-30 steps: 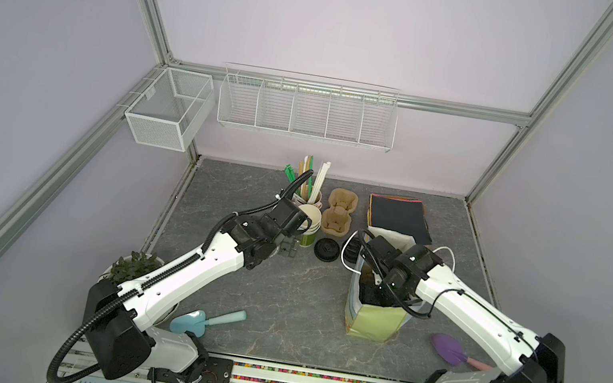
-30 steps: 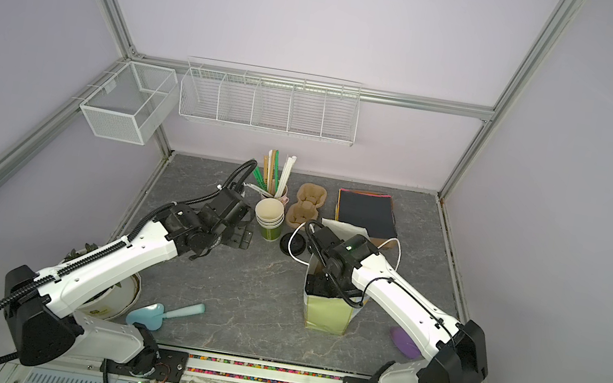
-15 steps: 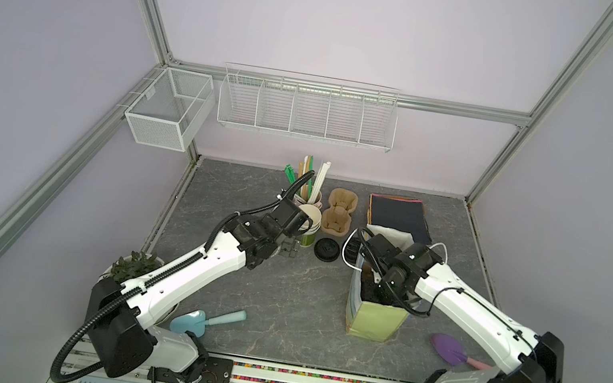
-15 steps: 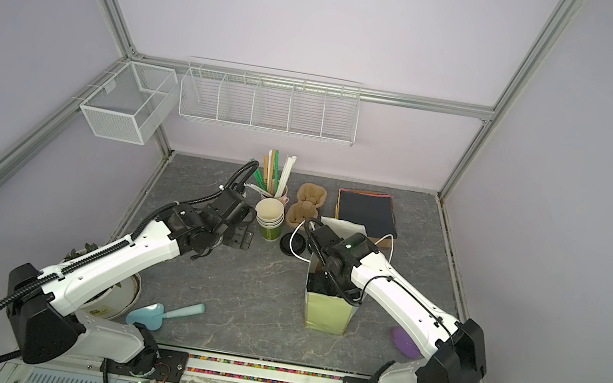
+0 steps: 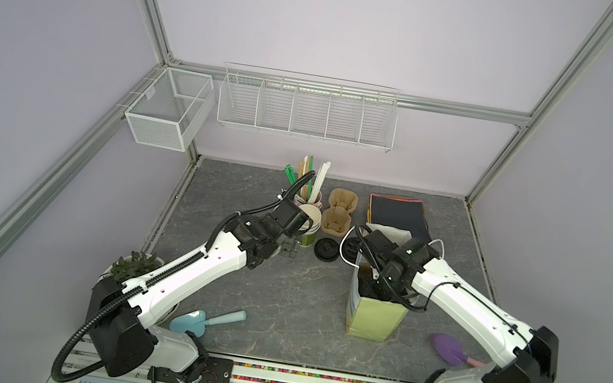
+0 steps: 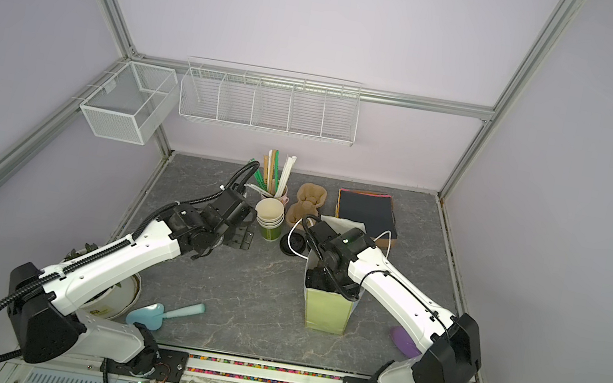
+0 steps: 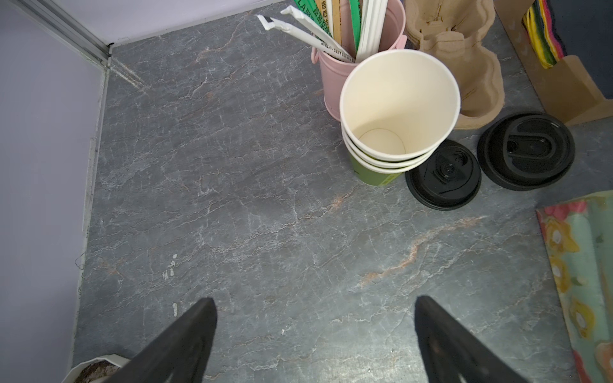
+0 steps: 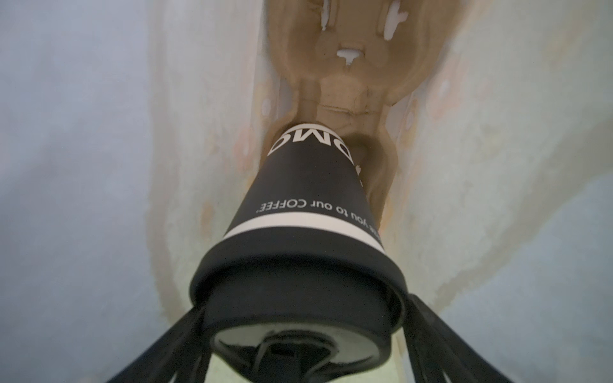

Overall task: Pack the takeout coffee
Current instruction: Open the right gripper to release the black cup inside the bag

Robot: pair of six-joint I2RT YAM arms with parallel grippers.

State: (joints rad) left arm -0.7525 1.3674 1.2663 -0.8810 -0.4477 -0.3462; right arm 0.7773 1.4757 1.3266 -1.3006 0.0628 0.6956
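Right end effector is reaching down inside the paper bag, fingers hugging the black lid of the takeout coffee at frame centre, its base at the cardboard carrier; gripping or not, cannot tell. Left end effector is hovering spread wide over bare surface

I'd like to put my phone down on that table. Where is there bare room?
Bare stone lies between the blue scoop and the paper bag, and in the back left corner beside the pink straw bucket. The back middle is crowded: cup stack, black lids, pulp carrier, coloured sheets.
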